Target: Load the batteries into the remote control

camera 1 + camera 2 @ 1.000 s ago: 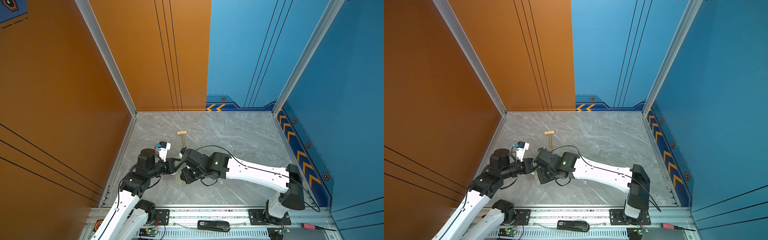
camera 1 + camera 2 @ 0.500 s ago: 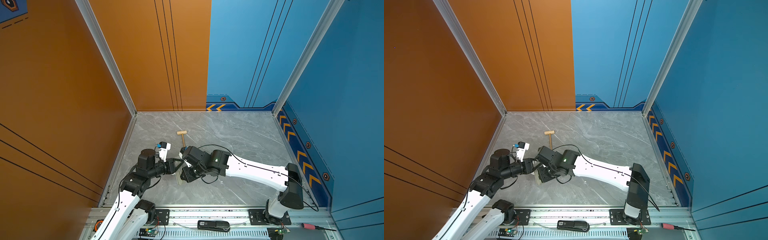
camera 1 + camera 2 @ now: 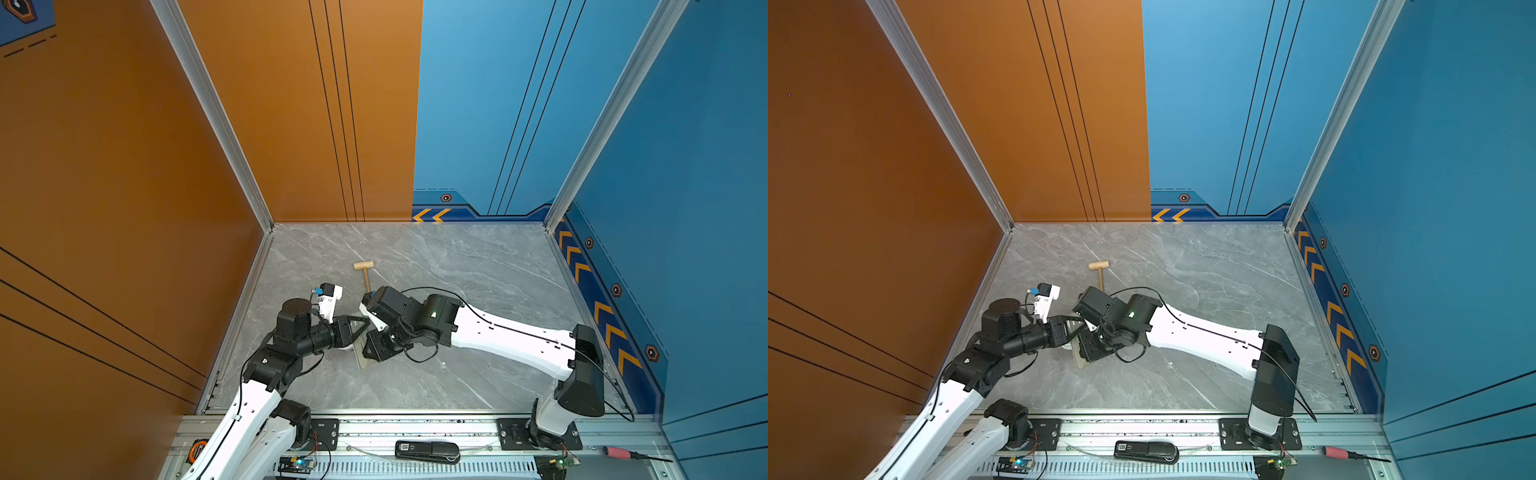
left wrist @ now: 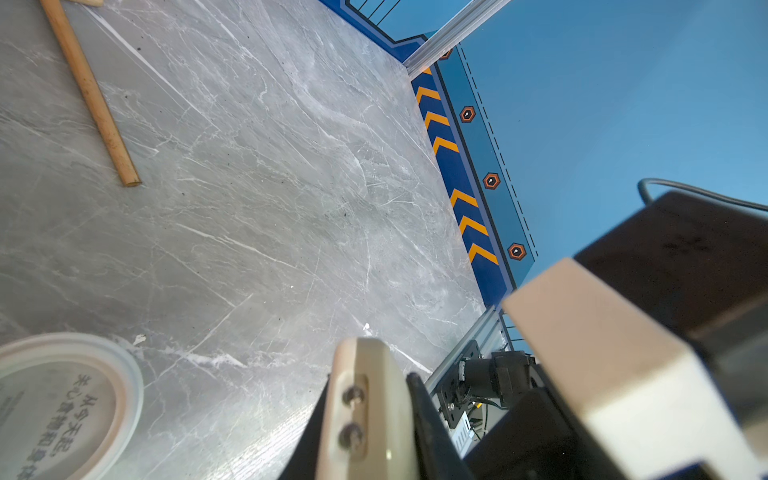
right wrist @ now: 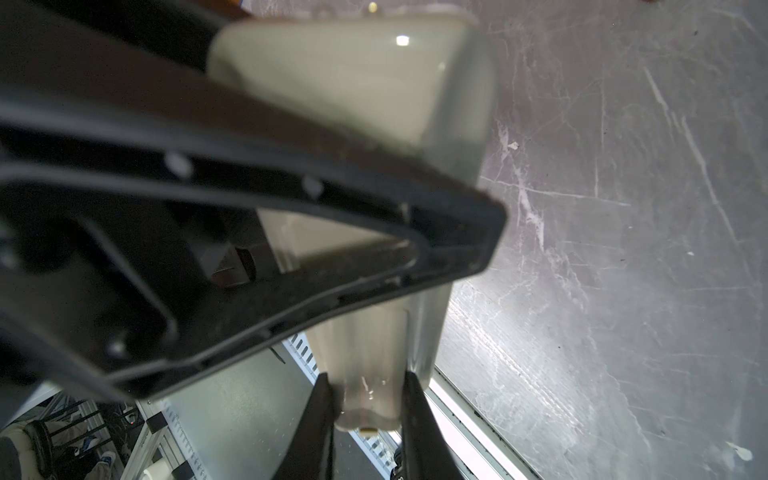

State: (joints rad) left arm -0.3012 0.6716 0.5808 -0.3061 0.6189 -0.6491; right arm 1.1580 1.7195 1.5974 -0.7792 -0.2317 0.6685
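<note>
The remote control (image 3: 360, 360) (image 3: 1079, 362) is beige and slim. It sits low over the table's left middle, between the two arms. My left gripper (image 3: 360, 328) (image 4: 370, 386) is shut on the remote's (image 4: 374, 415) thin body, which I see edge-on. In the right wrist view the left gripper's black finger frame crosses the remote's beige back (image 5: 353, 83). My right gripper (image 3: 372, 353) (image 5: 365, 399) is shut on a ribbed beige piece (image 5: 361, 353) at the remote's end. This seems to be the cover piece. The batteries are hidden.
A wooden mallet (image 3: 365, 272) (image 4: 91, 99) lies just behind the grippers. A round white lid with printed text (image 4: 62, 407) rests on the table under the left gripper. A black device (image 3: 428, 451) and a red screwdriver (image 3: 619, 452) lie on the front rail. The orange wall is close on the left.
The right arm has edged slightly toward the back of the table. Both grips look the same.
</note>
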